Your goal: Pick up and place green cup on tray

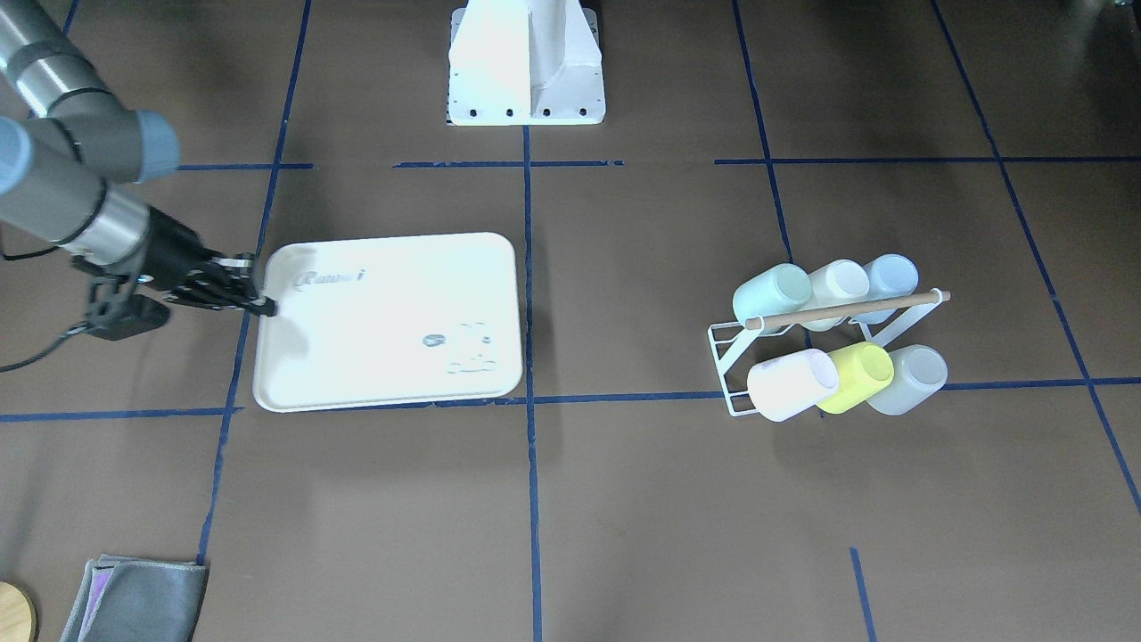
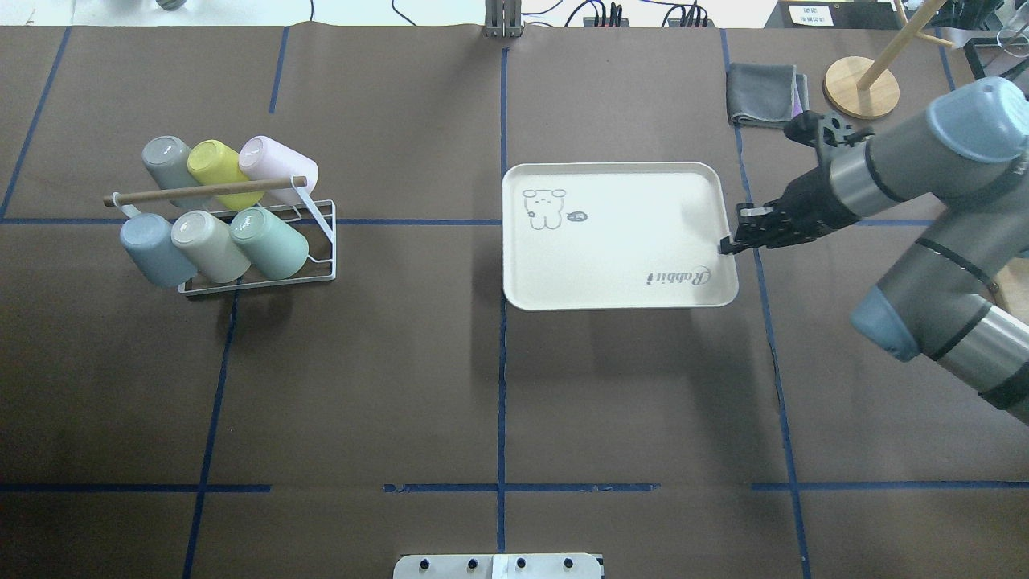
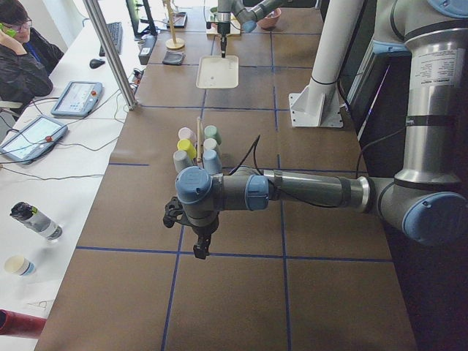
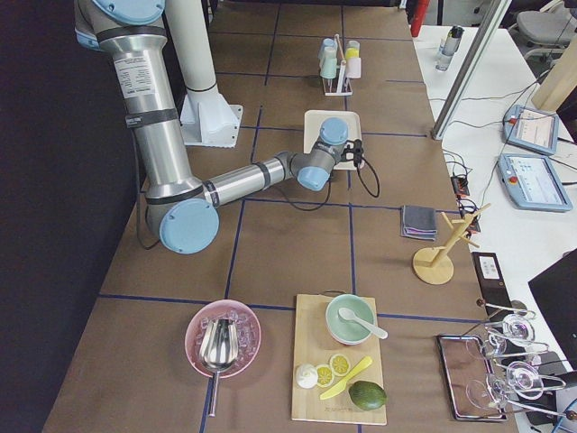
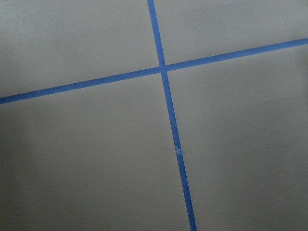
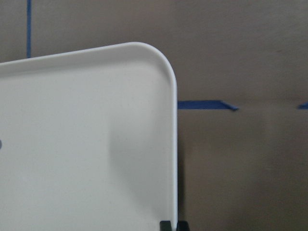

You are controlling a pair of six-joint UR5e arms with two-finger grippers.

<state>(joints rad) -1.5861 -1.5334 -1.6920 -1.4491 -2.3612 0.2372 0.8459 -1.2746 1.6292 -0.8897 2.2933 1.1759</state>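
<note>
The pale mint-green cup [image 2: 270, 241] lies on its side in the lower row of the white wire rack [image 2: 323, 240]; in the front-facing view the cup [image 1: 770, 295] is at the rack's upper left. The cream tray [image 2: 619, 241] is bare and held up off the table by my right gripper; it also shows in the front-facing view [image 1: 357, 357]. My right gripper [image 2: 726, 244] is shut at the tray's edge near the "Rabbit" script. In the right wrist view its fingertips [image 6: 166, 225] straddle the rim [image 6: 174, 144]. My left gripper [image 3: 199, 252] hangs over bare table, far from the rack. I cannot tell whether it is open or shut.
The rack also holds a yellow cup [image 2: 215, 165], a grey one [image 2: 165, 158], a pink one [image 2: 277, 167], a beige one [image 2: 207, 244] and a light blue one [image 2: 154, 250]. A wooden rod [image 2: 205, 190] tops it. A grey cloth [image 2: 764, 95] and a wooden stand [image 2: 862, 84] lie beyond the tray.
</note>
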